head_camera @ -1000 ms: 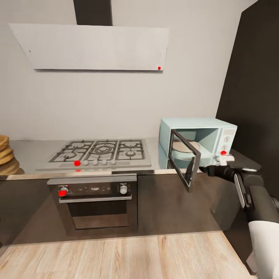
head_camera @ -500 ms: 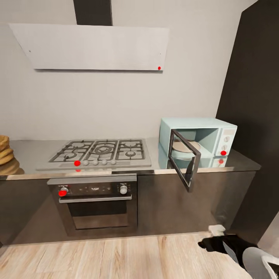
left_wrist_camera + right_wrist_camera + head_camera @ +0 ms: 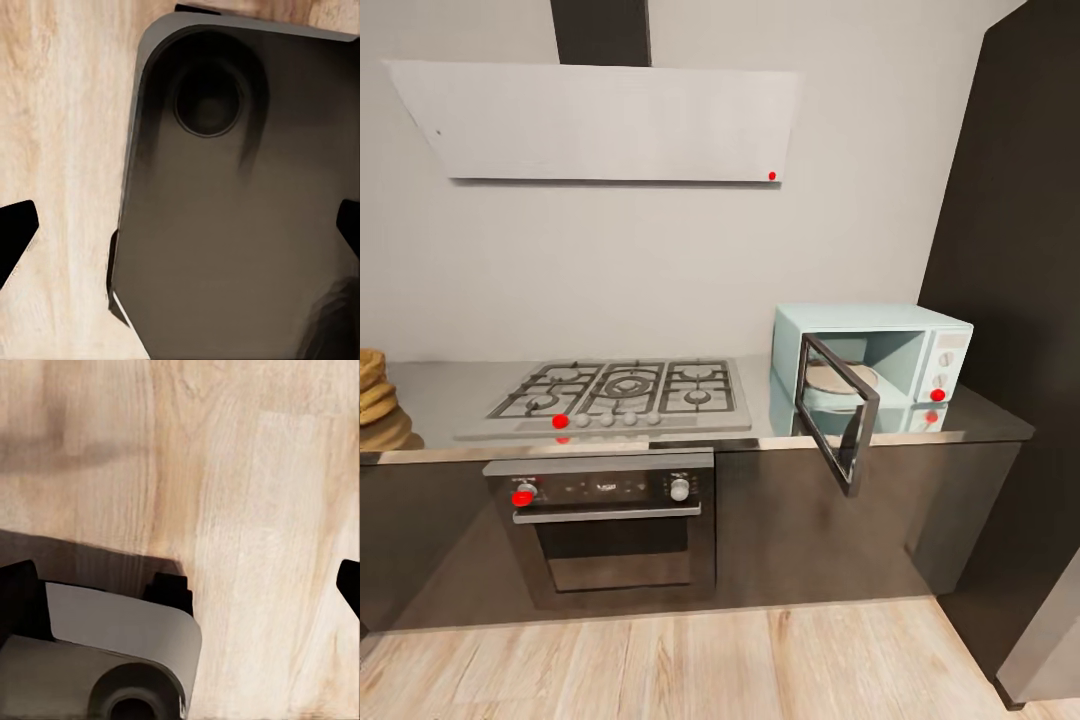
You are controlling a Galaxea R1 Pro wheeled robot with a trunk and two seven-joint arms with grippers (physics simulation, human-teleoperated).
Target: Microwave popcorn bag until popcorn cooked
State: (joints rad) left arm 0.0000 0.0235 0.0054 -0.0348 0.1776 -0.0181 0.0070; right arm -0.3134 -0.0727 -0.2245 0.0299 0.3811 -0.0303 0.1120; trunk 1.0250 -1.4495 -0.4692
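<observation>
While the microwave point(image 3: 872, 362) stands door-open on the table point(image 3: 440, 400), no popcorn bag is visible near it; both jaws hang wide over the floor point(image 3: 247, 510), empty. The protruding door risks a knock.

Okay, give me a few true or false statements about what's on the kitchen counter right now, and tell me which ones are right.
1. The microwave door hangs open. True.
2. The microwave stands left of the gas hob. False: it stands to the hob's right, at the countertop end by the tall dark cabinet.
3. A round turntable plate lies inside the microwave. True.
4. The dark oven sits above the hob. False: it is built in below the hob.
5. The popcorn bag sits on the hob. False: only grates show there.
</observation>
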